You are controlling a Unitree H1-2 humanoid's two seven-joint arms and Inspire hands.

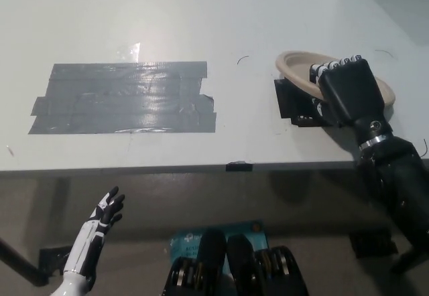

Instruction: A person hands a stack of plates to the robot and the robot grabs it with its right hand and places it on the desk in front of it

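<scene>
black right robot hand [345, 92] grasps the tan plates [298, 68] above black tape [295, 102] on the bench [268, 15]; lower level before releasing. white left robot hand [107, 212] rests released, near left.

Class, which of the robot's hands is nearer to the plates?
Right. The right hand grips the plates over the desk; the left hand rests open below the desk edge, far left.

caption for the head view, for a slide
Black right hand holds beige plates over the black tape patch on the desk; white left hand idles.
</scene>
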